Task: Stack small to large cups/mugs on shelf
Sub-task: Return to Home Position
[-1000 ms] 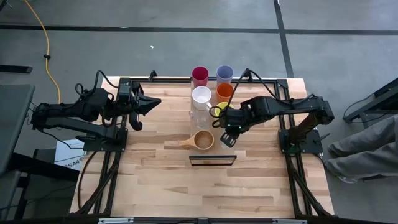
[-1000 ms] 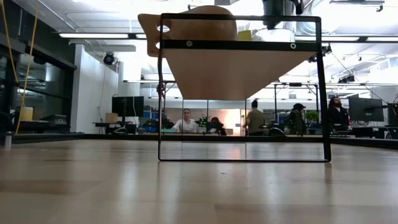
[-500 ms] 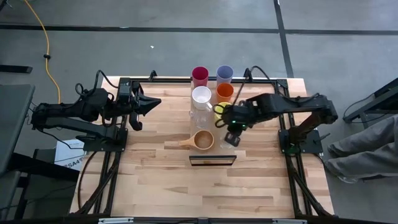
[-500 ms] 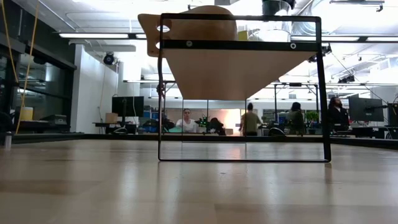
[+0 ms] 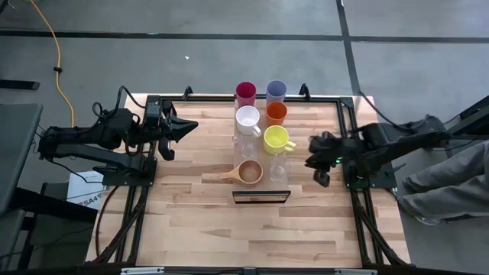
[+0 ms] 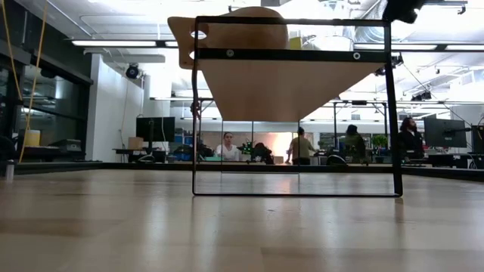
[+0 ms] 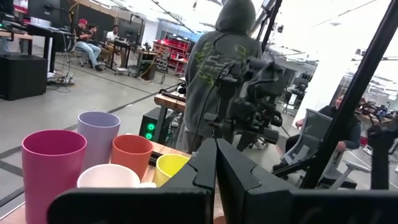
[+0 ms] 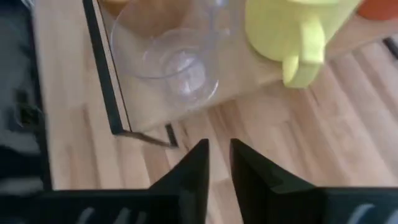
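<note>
Cups (image 5: 247, 118) all sit on the shelf (image 6: 291, 87) toward 12 o'clock, left pincer (image 5: 192, 124) pressed together at the tabletop's (image 5: 191, 218) 9, right pincer (image 8: 219, 149) empty, barely parted at 3 — one careless swing could clip the clear glass (image 5: 279, 169) or yellow mug (image 5: 274, 139).

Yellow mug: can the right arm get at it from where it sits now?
Probably yes. The yellow mug turns its handle toward the right arm, which sits off to that side, and only tabletop lies between them.

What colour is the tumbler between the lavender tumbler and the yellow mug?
The tumbler is orange, best seen in the high view.
</note>
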Robot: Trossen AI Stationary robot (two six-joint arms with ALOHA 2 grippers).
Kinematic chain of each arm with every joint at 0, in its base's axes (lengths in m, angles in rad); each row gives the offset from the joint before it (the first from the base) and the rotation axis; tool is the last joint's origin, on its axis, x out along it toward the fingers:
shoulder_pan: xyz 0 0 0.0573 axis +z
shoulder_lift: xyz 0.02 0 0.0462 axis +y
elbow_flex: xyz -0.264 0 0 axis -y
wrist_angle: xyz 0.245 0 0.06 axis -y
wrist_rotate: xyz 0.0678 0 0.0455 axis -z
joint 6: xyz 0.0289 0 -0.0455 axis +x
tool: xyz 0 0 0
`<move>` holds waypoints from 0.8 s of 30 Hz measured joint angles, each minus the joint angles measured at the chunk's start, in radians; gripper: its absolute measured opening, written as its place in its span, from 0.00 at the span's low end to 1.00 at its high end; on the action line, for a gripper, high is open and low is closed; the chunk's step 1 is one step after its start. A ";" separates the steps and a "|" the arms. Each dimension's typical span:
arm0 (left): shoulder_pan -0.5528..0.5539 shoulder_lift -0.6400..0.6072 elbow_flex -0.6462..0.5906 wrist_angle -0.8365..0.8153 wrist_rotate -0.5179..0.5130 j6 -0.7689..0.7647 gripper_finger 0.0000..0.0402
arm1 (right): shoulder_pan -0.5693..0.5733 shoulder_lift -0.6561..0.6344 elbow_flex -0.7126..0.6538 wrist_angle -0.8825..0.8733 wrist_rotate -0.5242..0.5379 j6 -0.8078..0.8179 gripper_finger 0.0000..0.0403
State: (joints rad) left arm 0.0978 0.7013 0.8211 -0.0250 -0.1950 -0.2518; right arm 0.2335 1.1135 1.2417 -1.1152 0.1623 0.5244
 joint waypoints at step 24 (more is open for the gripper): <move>0.000 0.000 0.000 -0.001 0.026 -0.068 0.00 | -0.476 -0.423 -0.363 0.828 -0.384 -0.278 0.00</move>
State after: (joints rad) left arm 0.0982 0.7013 0.8211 -0.0257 -0.1688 -0.3195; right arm -0.2424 0.6906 0.8791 -0.2874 -0.2220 0.2460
